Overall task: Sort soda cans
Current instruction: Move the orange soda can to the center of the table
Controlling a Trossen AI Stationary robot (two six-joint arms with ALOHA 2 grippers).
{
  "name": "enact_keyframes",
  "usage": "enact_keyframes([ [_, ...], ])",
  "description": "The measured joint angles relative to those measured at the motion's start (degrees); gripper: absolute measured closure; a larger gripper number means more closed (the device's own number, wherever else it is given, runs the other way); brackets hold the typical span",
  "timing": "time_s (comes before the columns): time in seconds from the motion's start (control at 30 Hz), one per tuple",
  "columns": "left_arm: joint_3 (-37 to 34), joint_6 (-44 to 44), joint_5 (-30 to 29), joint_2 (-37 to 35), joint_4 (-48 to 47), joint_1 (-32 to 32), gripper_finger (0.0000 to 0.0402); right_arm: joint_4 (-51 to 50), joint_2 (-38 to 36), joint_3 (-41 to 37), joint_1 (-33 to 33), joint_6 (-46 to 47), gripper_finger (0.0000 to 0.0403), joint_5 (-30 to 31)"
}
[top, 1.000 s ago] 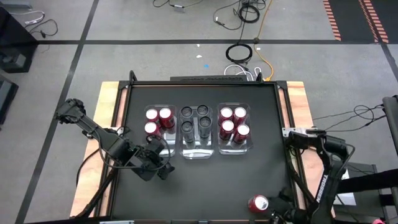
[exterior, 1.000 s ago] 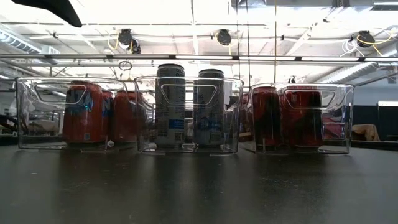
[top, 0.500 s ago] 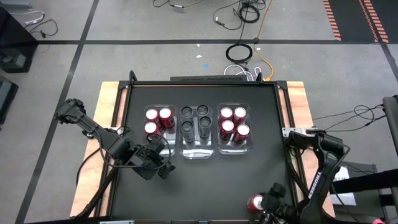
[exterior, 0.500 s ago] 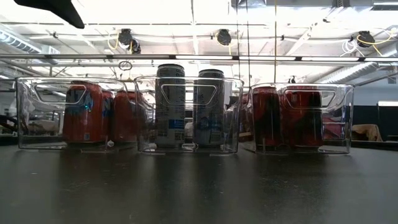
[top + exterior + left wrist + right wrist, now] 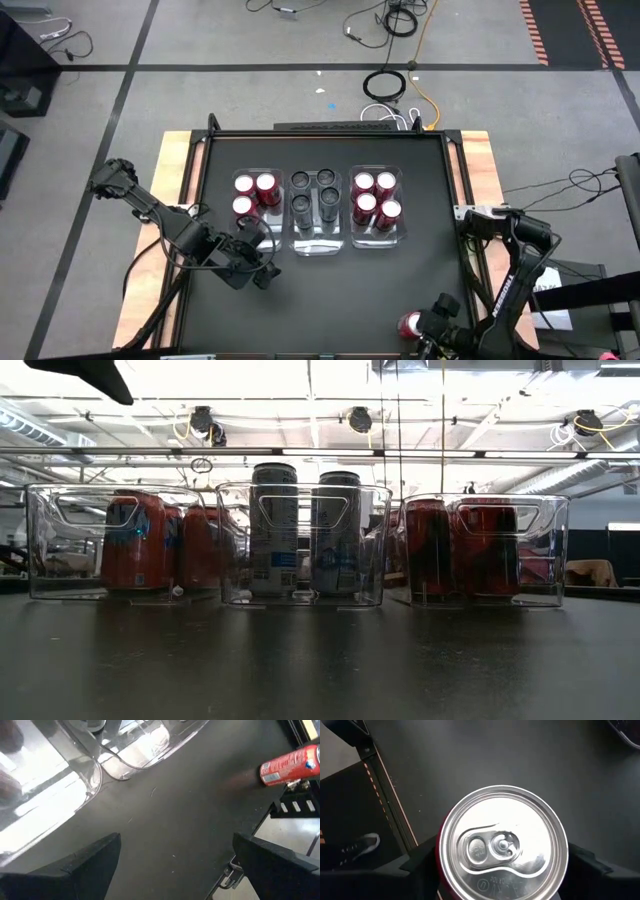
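Right end effector now lower over lone red can.

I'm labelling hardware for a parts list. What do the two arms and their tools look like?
Both arms are dark, near-black jointed links. The left arm has rounded joint housings, and its tool ends in two flat, wedge-shaped black fingers. The right arm bears white lettering along one link; its tool has similar matte black fingers.

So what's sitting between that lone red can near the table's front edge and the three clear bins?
Nothing: the high view shows only bare black tabletop between the lone red can, where the right gripper is, and the bins.
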Motion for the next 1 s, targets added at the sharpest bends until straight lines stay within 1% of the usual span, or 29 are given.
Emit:
enact_keyframes([
  [0.13, 0.00, 2.32, 0.04, -1.58, -0.37, 0.01, 0.0008, -0.09, -1.32, -0.09, -1.80, -1.04, 0.0114, -0.86],
  [0.23, 0.00, 5.33, -0.85, -3.52, -1.53, 0.04, 0.0008, -0.70, -2.83, -0.12, -4.06, -4.64, 0.0114, -0.69],
  [0.3, 0.00, 8.13, -1.59, -4.98, -3.50, 0.04, 0.0008, -1.03, -3.68, -0.12, -5.82, -7.84, 0.0114, -0.30],
  [0.43, 0.00, 16.88, -2.19, -7.55, -9.31, 0.40, 0.0008, -0.98, -4.18, -0.12, -10.05, -13.39, 0.0114, -0.22],
  [0.5, 0.00, 19.25, -2.37, -8.69, -12.53, 0.42, 0.0008, 0.06, -4.72, -0.12, -12.42, -16.00, 0.0114, -0.04],
  [0.63, 0.00, 19.95, -2.61, -9.98, -16.12, 0.42, 0.0008, 4.69, -5.55, -0.12, -17.45, -23.04, 0.0114, 0.46],
  [0.73, 0.00, 21.84, -3.94, -10.34, -19.95, 0.42, 0.0008, 8.36, -5.89, -0.12, -21.44, -27.63, 0.0114, 0.36],
  [1.0, 0.00, 24.69, -5.13, -10.29, -28.01, 0.42, 0.0008, 25.39, -5.89, -0.12, -32.97, -42.75, 0.0114, -1.78],
])
